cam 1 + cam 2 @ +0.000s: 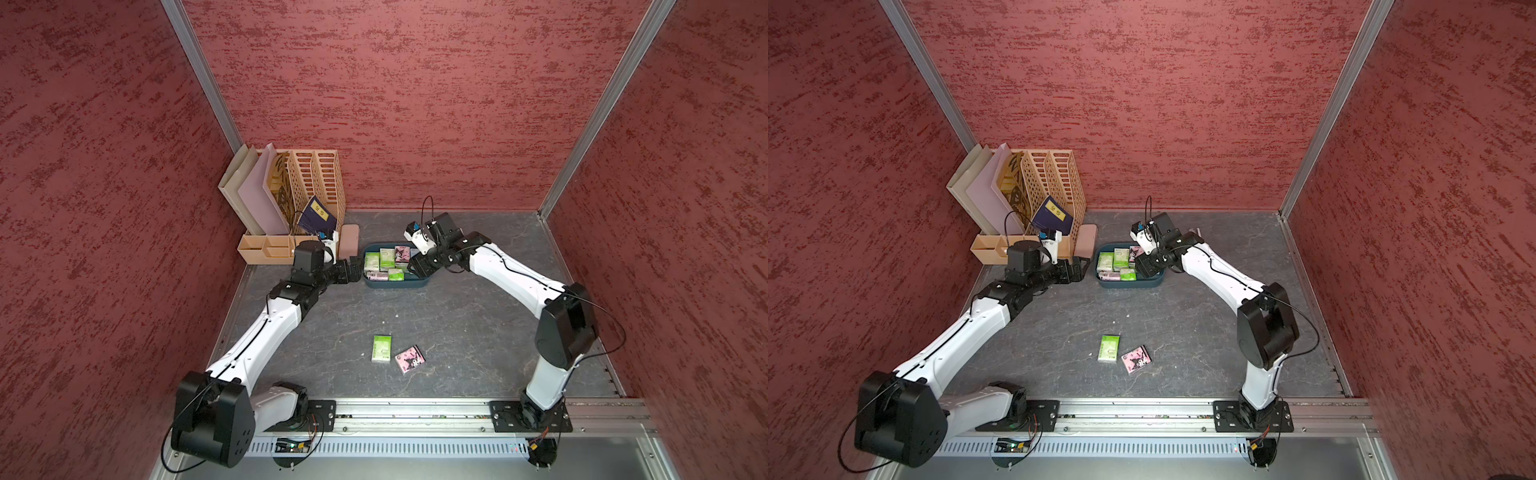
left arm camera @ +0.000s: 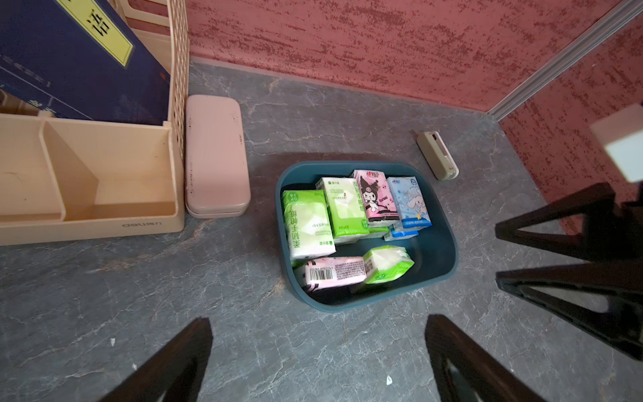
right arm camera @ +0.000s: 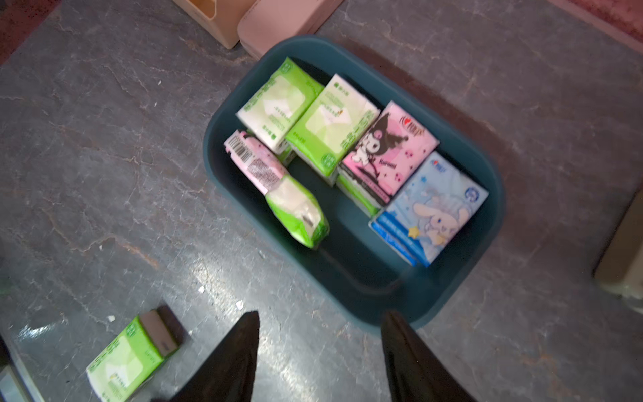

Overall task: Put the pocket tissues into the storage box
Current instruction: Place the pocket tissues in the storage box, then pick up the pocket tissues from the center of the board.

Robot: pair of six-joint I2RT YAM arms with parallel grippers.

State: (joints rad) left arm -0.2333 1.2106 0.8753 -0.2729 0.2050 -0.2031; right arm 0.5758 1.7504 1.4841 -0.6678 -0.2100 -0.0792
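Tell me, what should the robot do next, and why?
Probably move the left end effector, open and empty beside the storage box, toward the green packet on the table; it and the pink packet beside it lie outside the box.

Stock I am reading off the right wrist camera:
- Storage box (image 3: pixel 351 264): sitting on the grey table (image 3: pixel 104 174).
- Pocket tissues (image 3: pixel 389 149): green, pink and blue packets lying inside the box, and one green packet (image 3: pixel 299 212) leaning tilted.
- Loose green packet (image 3: pixel 128 358): lying outside the box, well apart.
- Pink case (image 3: pixel 285 24): resting just beside the box.
- Right gripper (image 3: pixel 322 315): hanging at the box's rim, jaws apart, carrying nothing.
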